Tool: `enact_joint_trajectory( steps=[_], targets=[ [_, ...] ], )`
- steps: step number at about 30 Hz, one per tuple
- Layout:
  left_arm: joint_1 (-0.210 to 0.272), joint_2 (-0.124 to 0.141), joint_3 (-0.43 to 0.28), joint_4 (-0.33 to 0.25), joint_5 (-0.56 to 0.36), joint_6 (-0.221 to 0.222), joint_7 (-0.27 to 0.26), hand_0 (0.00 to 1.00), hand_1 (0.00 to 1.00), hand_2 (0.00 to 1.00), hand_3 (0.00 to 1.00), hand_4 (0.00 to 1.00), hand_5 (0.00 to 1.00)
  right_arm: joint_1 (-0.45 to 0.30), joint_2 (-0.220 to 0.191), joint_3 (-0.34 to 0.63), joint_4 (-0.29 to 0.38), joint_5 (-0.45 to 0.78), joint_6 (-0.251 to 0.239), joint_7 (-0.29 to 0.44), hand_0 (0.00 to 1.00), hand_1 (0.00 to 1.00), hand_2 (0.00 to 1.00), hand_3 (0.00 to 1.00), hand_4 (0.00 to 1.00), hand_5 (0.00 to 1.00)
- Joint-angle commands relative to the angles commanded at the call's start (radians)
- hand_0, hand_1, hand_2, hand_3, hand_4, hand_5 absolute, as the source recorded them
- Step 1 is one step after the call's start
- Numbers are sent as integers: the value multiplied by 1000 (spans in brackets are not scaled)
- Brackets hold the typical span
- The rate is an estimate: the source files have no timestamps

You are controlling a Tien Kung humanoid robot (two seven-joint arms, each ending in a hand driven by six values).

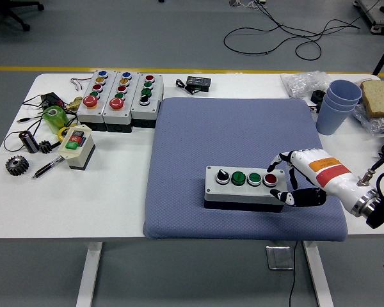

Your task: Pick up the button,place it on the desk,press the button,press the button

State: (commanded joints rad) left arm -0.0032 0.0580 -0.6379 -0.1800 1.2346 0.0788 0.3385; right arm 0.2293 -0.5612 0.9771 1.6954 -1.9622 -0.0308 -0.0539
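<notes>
On blue mat [243,128]: one button box [245,188], long axis left-right, four buttons facing up | right hand [301,179] fingers spread, grasping nothing, at its right end.

three button boxes [120,96] at the far left, green tape roll [53,119], black gear [15,165], stacked blue cups [339,104], bread slice [379,98] far right

White table [115,204]: blue mat [237,128] right of centre. Three button boxes [120,99] far left, a small switch box [77,146], gear [15,165] and pen [48,167] on my left. Blue cups [338,102], bread [379,97] far right.
</notes>
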Motion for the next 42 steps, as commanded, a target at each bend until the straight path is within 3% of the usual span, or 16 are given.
enact_joint_trajectory(
  steps=[28,42],
  targets=[
    [-2,-4,-28,0,32,-3,0,448,593,742,729,493,801,-12,3,-19,-48,0,35,-21,2,2,219,580,786,327],
    [0,-4,-25,0,33,-6,1,449,594,742,729,490,804,6,21,-10,-5,16,-3,-17,2,2,218,582,785,333]
  ],
)
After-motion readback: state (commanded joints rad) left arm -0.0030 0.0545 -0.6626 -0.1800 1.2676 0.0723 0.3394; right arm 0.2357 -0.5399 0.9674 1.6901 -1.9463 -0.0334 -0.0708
